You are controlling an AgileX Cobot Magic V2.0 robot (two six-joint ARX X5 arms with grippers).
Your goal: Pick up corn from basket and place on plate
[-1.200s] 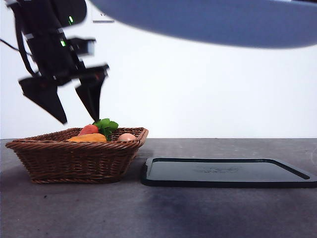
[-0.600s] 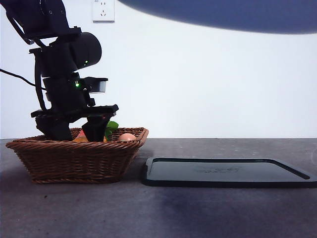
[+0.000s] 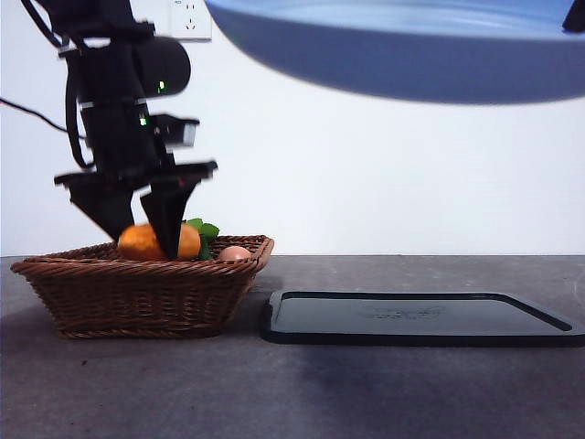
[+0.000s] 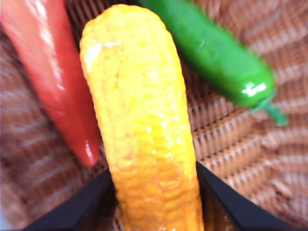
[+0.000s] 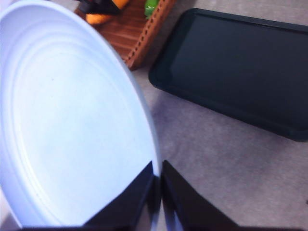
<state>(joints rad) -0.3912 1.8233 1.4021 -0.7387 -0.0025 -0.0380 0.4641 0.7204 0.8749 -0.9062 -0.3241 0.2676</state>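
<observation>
My left gripper [image 3: 149,242] is shut on the orange-yellow corn [image 3: 151,241], holding it just above the rim of the brown wicker basket [image 3: 137,291] at the table's left. In the left wrist view the cob [image 4: 144,120] runs out lengthwise from between the two black jaws, which press on its sides, with the basket floor [image 4: 250,144] beneath. My right gripper [image 5: 158,188] is shut on the rim of the light-blue plate [image 5: 72,120], holding it tilted in the air. That plate [image 3: 402,55] fills the top of the front view, high over the table.
A flat black tray [image 3: 420,317] lies on the grey table right of the basket. In the basket lie a red carrot [image 4: 53,82], a green pepper [image 4: 216,53] and a small beige egg-like item [image 3: 234,252]. Green leaves [image 3: 199,229] stick up behind the corn.
The left gripper came down open into the basket, shut on the corn and has lifted it to rim height. The plate overhead has shifted a little.
</observation>
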